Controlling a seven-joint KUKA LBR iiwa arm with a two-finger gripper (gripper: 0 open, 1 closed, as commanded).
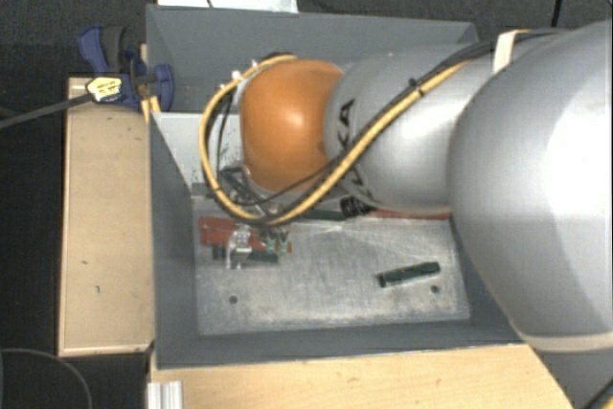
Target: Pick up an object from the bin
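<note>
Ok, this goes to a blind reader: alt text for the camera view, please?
A robot arm reaches from the right into a grey metal bin, its gripper low over small red and green things at the floor's left. A dark green stick lies apart, toward the right.

The grey bin (pixel 316 297) holds a dark pen (pixel 409 274) and red-green clutter (pixel 239 242).

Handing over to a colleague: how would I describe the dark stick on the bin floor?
Take the grey metal bin and look at its floor's right part, below the big silver arm. A slim dark green stick lies there alone, slightly tilted. Unlike the red thing by the gripper at the view's left, it is long, dark and touches nothing.
</note>
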